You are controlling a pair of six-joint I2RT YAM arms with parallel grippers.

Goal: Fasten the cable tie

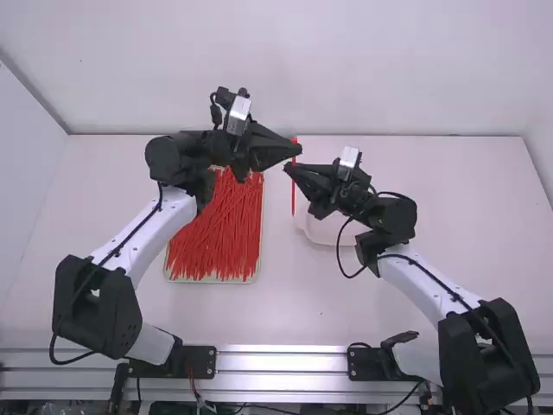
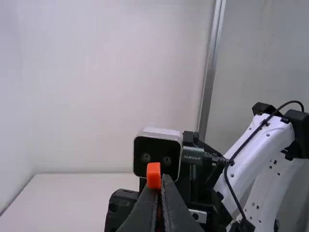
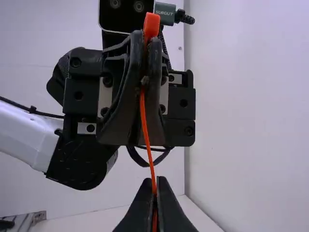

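The cable tie (image 3: 147, 130), probably light, springy and slick, spanned left jaws clenched below its head and right jaws clenched on its strap; a grip nearer the tip would suit threading.

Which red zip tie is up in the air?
The one cable tie pinched by the left tool and right tool; the rest lie in a pile on the tray.

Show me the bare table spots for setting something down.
Free: the table right of the white bin; the strip left of the tray of red ties; the near edge. Crowded: the middle, around the raised cable tie.
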